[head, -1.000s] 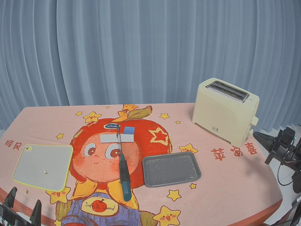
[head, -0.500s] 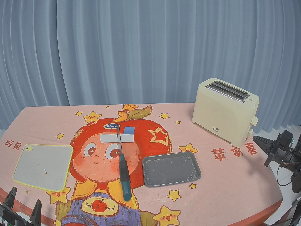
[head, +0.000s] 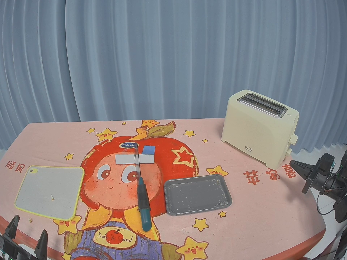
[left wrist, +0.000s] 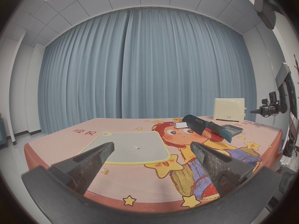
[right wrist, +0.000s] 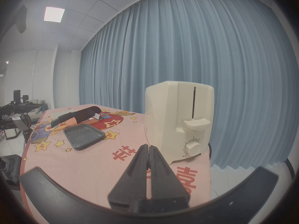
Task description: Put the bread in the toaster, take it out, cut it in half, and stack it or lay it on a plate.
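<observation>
Head view: the toaster (head: 258,129) stands at the far right corner of the table (head: 253,213), slots up. You have the right gripper (head: 292,162) just off the right edge, near the toaster's lever end but apart from it, jaws pressed together and holding nothing. Right wrist view: the lever (right wrist: 196,123) sits at the low end of its slot; what the slots hold you cannot tell. The grey tray (head: 197,194) lies mid-table, with the knife (head: 141,188) just left of it, blade across a white card (head: 124,159). The board (head: 48,192) lies near left. Your left gripper (left wrist: 151,145) hangs off the near edge by the board, jaws wide, empty.
</observation>
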Controlling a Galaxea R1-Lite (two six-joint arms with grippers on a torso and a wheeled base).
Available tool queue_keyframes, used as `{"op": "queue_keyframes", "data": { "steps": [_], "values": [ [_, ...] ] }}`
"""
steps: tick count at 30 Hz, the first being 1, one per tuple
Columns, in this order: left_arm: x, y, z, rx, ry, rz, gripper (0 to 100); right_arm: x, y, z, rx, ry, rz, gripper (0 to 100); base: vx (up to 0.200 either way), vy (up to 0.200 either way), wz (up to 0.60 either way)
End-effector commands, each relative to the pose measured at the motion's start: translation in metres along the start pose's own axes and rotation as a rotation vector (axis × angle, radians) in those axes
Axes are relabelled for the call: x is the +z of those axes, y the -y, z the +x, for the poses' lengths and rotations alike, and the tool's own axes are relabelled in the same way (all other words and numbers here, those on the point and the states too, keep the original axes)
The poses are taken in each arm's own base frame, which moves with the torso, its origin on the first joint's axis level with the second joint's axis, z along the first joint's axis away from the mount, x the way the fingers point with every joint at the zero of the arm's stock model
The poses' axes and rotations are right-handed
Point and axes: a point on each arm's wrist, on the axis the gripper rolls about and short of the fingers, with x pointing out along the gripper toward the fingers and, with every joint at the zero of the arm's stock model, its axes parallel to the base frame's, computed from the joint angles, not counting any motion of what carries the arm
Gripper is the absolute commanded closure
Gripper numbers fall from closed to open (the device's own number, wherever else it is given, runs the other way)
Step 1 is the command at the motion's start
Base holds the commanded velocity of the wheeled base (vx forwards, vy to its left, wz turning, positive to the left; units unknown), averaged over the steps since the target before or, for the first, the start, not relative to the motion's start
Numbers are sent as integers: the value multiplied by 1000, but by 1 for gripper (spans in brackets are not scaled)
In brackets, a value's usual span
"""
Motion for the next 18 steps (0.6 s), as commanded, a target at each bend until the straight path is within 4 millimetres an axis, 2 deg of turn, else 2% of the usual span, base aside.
{"op": "queue_keyframes", "data": {
  "steps": [1, 11, 18],
  "values": [
    [-4, 0, 1, 0, -17, 0, 0, -5, -1, 1, 3, -20, 17, 100, 0, 0, 0],
    [-4, 0, 1, 0, -17, 0, 0, -18, 11, 6, -22, -63, 64, 100, 0, 0, 0],
    [-4, 0, 1, 0, -17, 0, 0, -19, 23, 11, -47, -55, 87, 100, 0, 0, 0]
  ]
}}
